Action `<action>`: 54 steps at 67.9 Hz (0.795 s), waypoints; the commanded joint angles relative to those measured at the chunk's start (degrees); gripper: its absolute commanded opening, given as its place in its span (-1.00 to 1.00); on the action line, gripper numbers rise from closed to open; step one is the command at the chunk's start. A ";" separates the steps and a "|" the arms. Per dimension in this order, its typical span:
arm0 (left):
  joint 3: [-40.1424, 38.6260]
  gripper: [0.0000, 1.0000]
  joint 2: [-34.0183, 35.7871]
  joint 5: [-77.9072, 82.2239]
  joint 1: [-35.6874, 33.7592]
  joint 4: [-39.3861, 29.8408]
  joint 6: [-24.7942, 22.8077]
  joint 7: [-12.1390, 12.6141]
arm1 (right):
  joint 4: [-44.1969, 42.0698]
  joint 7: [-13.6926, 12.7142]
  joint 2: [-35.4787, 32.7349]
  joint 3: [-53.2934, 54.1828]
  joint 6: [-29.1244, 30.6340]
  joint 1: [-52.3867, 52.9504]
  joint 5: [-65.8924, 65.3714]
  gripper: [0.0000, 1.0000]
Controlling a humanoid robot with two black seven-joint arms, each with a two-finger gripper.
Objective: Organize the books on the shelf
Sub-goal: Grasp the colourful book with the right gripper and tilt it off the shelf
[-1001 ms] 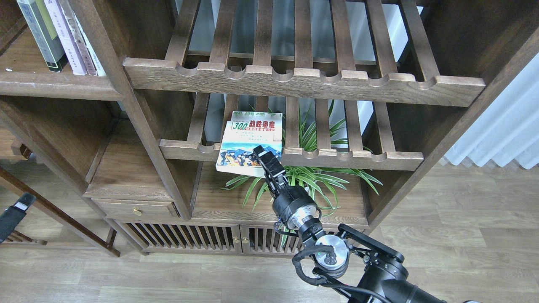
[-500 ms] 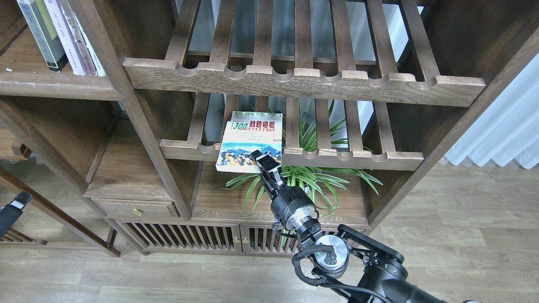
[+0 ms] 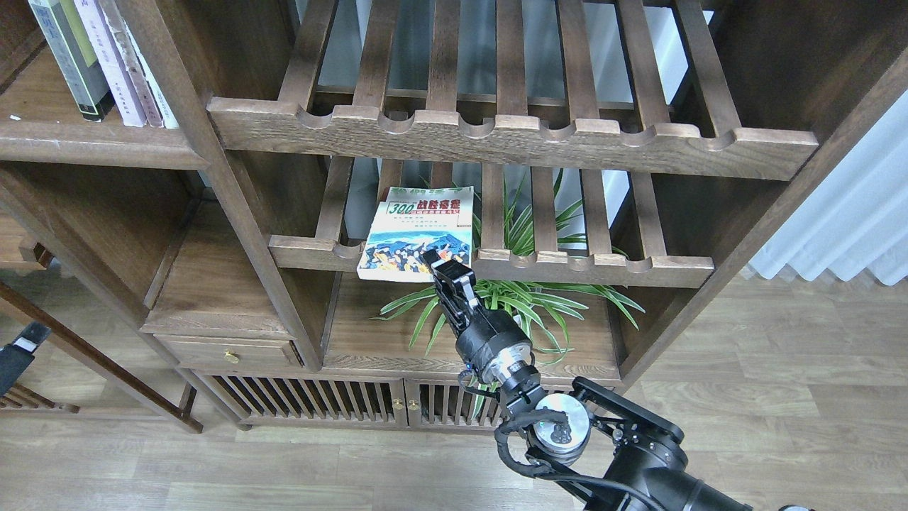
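Colourful "300" book (image 3: 415, 231) lies on the lower slatted rack (image 3: 603, 268), its near corner pinched in the right gripper (image 3: 441, 266). Other books (image 3: 99, 60) stand on the upper-left shelf (image 3: 92, 145). Left gripper (image 3: 20, 351) shows only partly; I cannot tell its state.

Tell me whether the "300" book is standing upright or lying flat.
Lying flat. The "300" book rests cover-up on the lower slatted rack, its near edge overhanging the front rail, with the right end effector at that edge.
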 commanded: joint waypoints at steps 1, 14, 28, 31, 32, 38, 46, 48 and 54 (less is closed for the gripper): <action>4.50 1.00 0.35 -5.99 -1.15 1.41 0.00 0.32 | 1.97 -1.34 0.00 -0.21 0.86 -2.78 -1.06 -0.89; 9.95 1.00 0.44 -10.21 -2.12 1.68 0.00 0.14 | 4.70 -6.17 0.00 0.66 7.00 -11.83 -8.17 -0.90; 17.59 1.00 0.35 -16.97 -4.93 0.54 0.00 -0.30 | 5.76 -11.18 0.00 3.92 16.42 -18.08 -12.49 -0.90; 19.53 1.00 0.44 -18.29 -5.72 0.54 0.00 -0.30 | 5.76 -11.71 0.00 4.36 17.30 -18.52 -12.57 -0.90; 20.31 1.00 0.44 -18.73 -5.99 0.54 0.00 -0.38 | 5.76 -11.97 0.00 4.44 17.65 -18.52 -12.57 -0.90; 23.04 1.00 0.44 -20.22 -6.69 0.45 0.00 -0.47 | 5.76 -13.12 0.00 4.45 18.58 -18.78 -12.57 -0.90; 26.29 1.00 0.44 -21.46 -7.31 0.18 0.00 -0.56 | 5.58 -15.66 -1.31 3.92 18.58 -18.69 -12.75 -0.92; 26.82 1.00 0.44 -21.54 -7.31 0.01 0.00 -0.56 | 5.49 -15.93 -1.84 3.83 18.58 -18.69 -12.84 -0.92; 28.93 1.00 0.44 -21.90 -7.48 -0.17 0.00 -0.65 | 5.40 -16.19 -3.86 3.83 18.58 -18.87 -12.92 -0.92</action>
